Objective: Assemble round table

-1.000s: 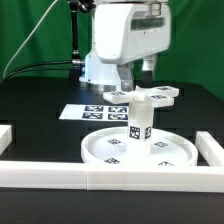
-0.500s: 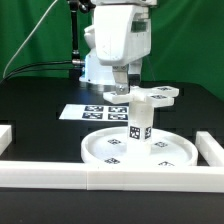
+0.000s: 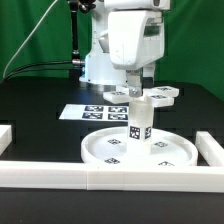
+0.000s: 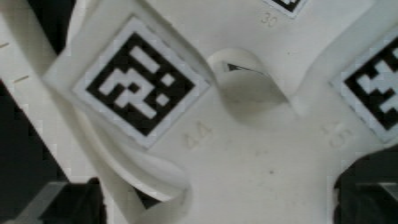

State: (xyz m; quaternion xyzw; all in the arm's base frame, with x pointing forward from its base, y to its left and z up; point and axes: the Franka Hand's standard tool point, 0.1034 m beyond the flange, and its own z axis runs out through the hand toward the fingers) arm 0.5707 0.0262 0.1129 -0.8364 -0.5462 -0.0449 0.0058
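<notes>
From the exterior view I see the round disc [image 3: 140, 150] flat on the black table [image 3: 40, 100] against the front border rail [image 3: 110, 178], with the cylinder leg [image 3: 140, 122] upright on its middle and the cross-shaped piece [image 3: 152, 94] on the leg top, but the arm body hides the middle of the cross. The gripper [image 3: 134, 88] sits right at that piece and its fingers are buried behind the housing, but it's spread, not gripping. Wrist view is filled by the cross-shaped piece [image 4: 249, 120], tags cut off at the edges, fingertips visible in the bottom corners; the marker board [image 3: 88, 112] lies behind the disc.
</notes>
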